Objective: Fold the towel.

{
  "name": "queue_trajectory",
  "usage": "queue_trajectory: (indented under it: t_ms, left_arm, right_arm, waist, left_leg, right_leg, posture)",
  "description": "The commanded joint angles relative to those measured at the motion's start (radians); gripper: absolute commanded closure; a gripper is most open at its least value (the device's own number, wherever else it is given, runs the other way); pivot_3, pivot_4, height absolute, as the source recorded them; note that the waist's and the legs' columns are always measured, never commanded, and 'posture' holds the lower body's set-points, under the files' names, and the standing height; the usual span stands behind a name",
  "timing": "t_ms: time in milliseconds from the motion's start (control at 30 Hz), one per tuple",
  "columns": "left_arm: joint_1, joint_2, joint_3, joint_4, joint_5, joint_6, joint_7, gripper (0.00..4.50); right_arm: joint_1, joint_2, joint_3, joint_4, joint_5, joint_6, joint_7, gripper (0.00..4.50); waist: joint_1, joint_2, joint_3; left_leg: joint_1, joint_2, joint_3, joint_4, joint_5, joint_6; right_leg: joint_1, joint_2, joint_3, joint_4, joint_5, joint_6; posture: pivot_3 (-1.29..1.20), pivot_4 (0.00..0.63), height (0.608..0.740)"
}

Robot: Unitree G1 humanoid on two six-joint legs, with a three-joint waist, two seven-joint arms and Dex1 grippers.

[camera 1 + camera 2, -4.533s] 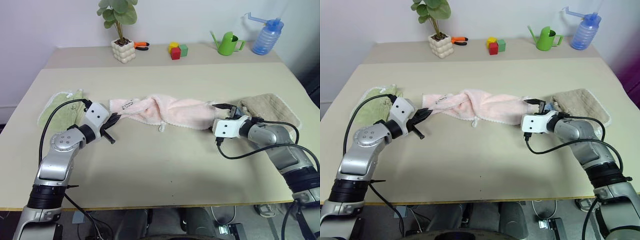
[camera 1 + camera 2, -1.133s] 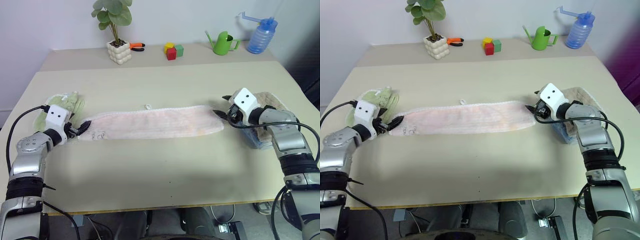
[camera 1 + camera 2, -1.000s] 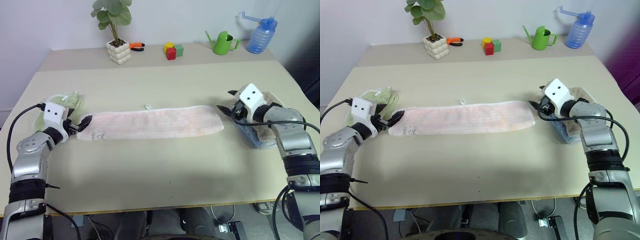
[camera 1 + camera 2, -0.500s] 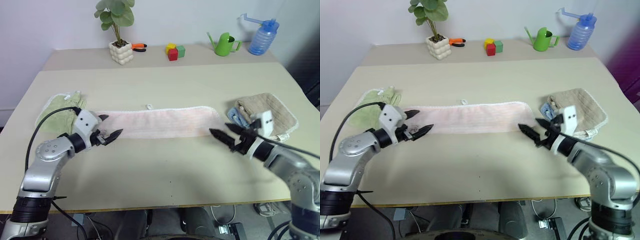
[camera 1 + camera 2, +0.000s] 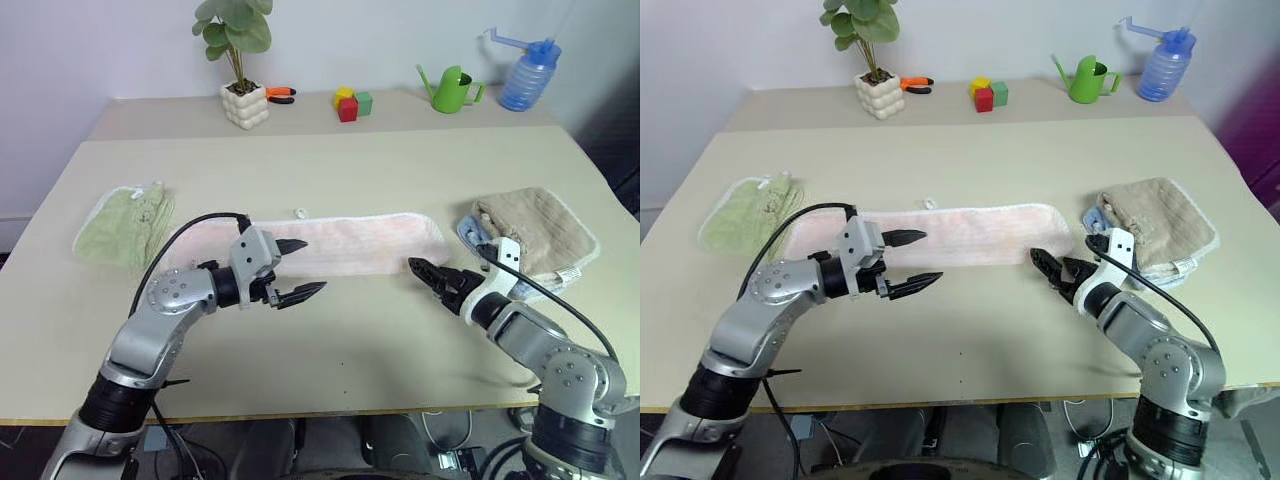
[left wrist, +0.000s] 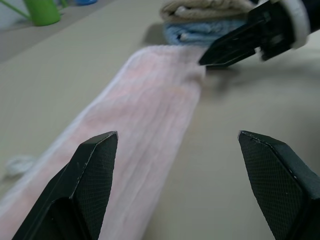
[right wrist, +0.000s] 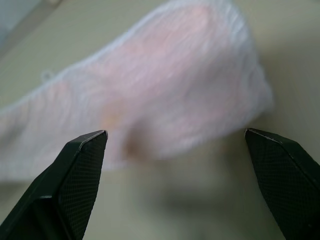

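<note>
Left gripper [image 5: 298, 268] jaws spread, empty, over the towel [image 5: 340, 243], a flat strip mid-table. Right gripper [image 5: 428, 274] agape, empty, near its right end. Step: probably regrasping; next, pinch an end, fold across.

Soft pink terry towel [image 5: 350, 243], matt table [image 5: 330, 160]

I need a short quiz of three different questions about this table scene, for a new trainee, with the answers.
1. True or false: the pink towel lies flat in a long strip.
2. Which towel lies at the robot's left end of the table: A green, B beige, C blue?
3. Fill in: both the left tool and the right tool are ____ and hold nothing.

Key: 1 true; 2 A; 3 open.
</note>
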Motion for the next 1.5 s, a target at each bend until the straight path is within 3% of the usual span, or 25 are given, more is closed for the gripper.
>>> queue_trajectory:
  t_ms: [33, 67, 167, 367, 433, 567, 800, 967, 1067, 1200, 1400, 1500]
  left_arm:
    - [0.005, 0.005, -0.003, -0.044, -0.023, 0.018, -0.013, 0.54]
    - [0.008, 0.006, -0.004, -0.047, -0.026, 0.022, -0.014, 0.54]
    - [0.017, 0.010, -0.007, -0.052, -0.025, 0.022, -0.011, 0.54]
    - [0.044, 0.008, 0.005, -0.061, -0.028, 0.031, 0.011, 0.54]
    - [0.055, 0.007, 0.006, -0.064, -0.028, 0.030, 0.015, 0.54]
    - [0.071, 0.007, 0.014, -0.064, -0.030, 0.027, 0.024, 0.54]
    - [0.075, 0.017, 0.080, -0.008, -0.028, 0.012, 0.048, 0.54]
    - [0.073, 0.015, 0.088, -0.008, -0.028, 0.011, 0.044, 0.54]
    - [0.071, 0.010, 0.085, -0.017, -0.024, 0.012, 0.053, 0.54]
    - [0.086, 0.009, 0.087, -0.040, -0.029, 0.023, 0.064, 0.54]
    - [0.118, 0.015, 0.107, -0.072, -0.039, 0.045, 0.092, 0.54]
    - [0.132, 0.018, 0.122, -0.084, -0.046, 0.054, 0.107, 0.54]
  right_arm:
    - [-0.048, 0.011, -0.034, 0.090, -0.019, -0.036, -0.056, 0.02]
    - [-0.066, 0.014, -0.031, 0.109, -0.019, -0.045, -0.060, 0.02]
    - [-0.108, 0.022, -0.019, 0.152, -0.031, -0.078, -0.080, 0.74]
    - [-0.137, 0.018, -0.016, 0.155, -0.029, -0.102, -0.097, 3.80]
    - [-0.139, 0.002, -0.025, 0.134, -0.022, -0.099, -0.101, 4.46]
    - [-0.136, -0.061, -0.012, 0.072, -0.023, -0.085, -0.082, 4.46]
    - [-0.117, -0.309, 0.129, -0.099, -0.090, -0.115, 0.098, 4.46]
    - [-0.212, -0.371, 0.382, -0.168, -0.161, -0.155, 0.240, 4.46]
    - [-0.265, -0.328, 0.569, -0.122, -0.248, -0.192, 0.284, 4.46]
    - [-0.326, -0.239, 0.717, 0.002, -0.363, -0.247, 0.299, 4.46]
    - [-0.360, -0.152, 0.797, 0.132, -0.463, -0.297, 0.335, 4.46]
    - [-0.352, -0.139, 0.786, 0.120, -0.448, -0.293, 0.391, 3.54]
  waist:
    - [0.000, 0.000, 0.000]
    - [-0.001, 0.000, 0.000]
    - [-0.003, 0.000, 0.000]
    - [-0.005, 0.001, 0.000]
    - [-0.005, 0.001, 0.000]
    - [-0.001, 0.001, 0.001]
    - [-0.004, 0.001, 0.001]
    - [-0.019, 0.001, 0.001]
    - [-0.020, 0.001, 0.001]
    - [-0.018, 0.001, 0.001]
    - [-0.019, 0.001, 0.001]
    - [-0.020, 0.001, 0.001]
  left_leg:
    - [0.000, 0.000, 0.000, 0.000, 0.000, 0.000]
    - [0.000, 0.000, 0.000, 0.000, 0.000, 0.000]
    - [0.000, 0.000, 0.000, 0.000, 0.000, 0.000]
    - [0.000, 0.000, 0.000, 0.000, 0.000, 0.000]
    - [0.000, 0.000, 0.000, 0.000, 0.000, 0.000]
    - [-0.001, 0.000, 0.000, 0.000, 0.000, 0.000]
    - [-0.001, 0.000, 0.000, -0.001, 0.000, 0.001]
    - [-0.001, 0.002, 0.000, -0.001, 0.000, 0.001]
    - [-0.001, 0.002, 0.000, -0.001, 0.000, 0.001]
    - [-0.001, 0.001, 0.000, -0.001, 0.000, 0.001]
    - [-0.002, 0.001, 0.000, -0.001, 0.000, 0.000]
    - [-0.002, 0.001, 0.000, -0.001, 0.000, 0.000]
  right_leg:
    - [0.000, 0.000, 0.000, 0.000, 0.000, 0.000]
    - [0.000, 0.000, 0.000, 0.000, 0.000, 0.000]
    - [0.000, 0.000, 0.000, 0.000, 0.000, 0.000]
    - [-0.001, 0.000, 0.000, 0.000, 0.000, 0.000]
    - [-0.001, 0.000, 0.000, 0.000, 0.000, 0.000]
    - [-0.001, 0.000, 0.000, 0.000, 0.000, 0.000]
    - [-0.001, 0.000, 0.000, 0.000, -0.001, 0.001]
    - [-0.001, 0.002, 0.000, -0.001, -0.001, 0.001]
    - [-0.001, 0.002, 0.000, -0.001, -0.001, 0.000]
    - [-0.001, 0.001, 0.000, -0.002, -0.001, 0.000]
    - [-0.002, 0.000, 0.000, -0.002, 0.000, 0.001]
    - [-0.002, 0.001, 0.000, -0.002, 0.000, 0.000]
  posture:
    - [0.00, 0.150, 0.732]
    - [0.00, 0.150, 0.732]
    - [0.00, 0.150, 0.732]
    - [0.00, 0.150, 0.732]
    - [0.00, 0.150, 0.732]
    - [0.00, 0.150, 0.732]
    - [0.00, 0.150, 0.732]
    - [0.00, 0.150, 0.732]
    - [0.00, 0.150, 0.732]
    - [0.00, 0.150, 0.732]
    - [0.00, 0.150, 0.732]
    - [0.00, 0.150, 0.732]
